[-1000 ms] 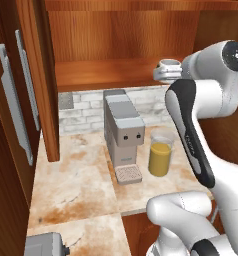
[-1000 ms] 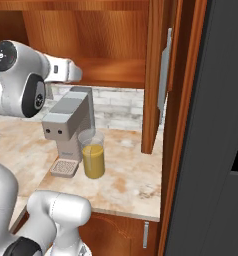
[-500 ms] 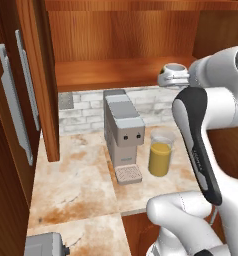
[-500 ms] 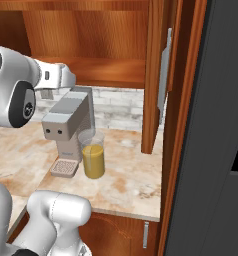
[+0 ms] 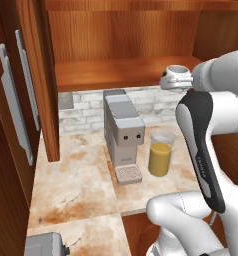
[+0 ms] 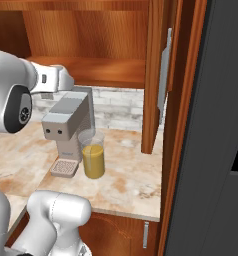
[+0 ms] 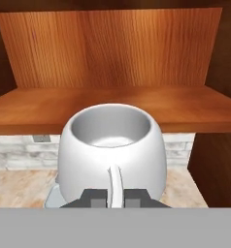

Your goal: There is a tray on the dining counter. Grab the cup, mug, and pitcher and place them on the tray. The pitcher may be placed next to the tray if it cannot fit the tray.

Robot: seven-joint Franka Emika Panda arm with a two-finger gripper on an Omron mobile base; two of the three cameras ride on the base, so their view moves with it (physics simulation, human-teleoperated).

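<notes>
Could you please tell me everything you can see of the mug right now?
The mug is squat, white to light grey, round-bodied, with an empty bowl and a thin handle facing the hand camera. It is upright, held in the air in front of the wooden shelf, the gripper shut on its handle. In the left base view it sits above the pitcher.

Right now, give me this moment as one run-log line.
claw: shut on mug handle | mug: lifted in front of the open cabinet shelf | pitcher: on counter beside coffee machine, untouched
</notes>
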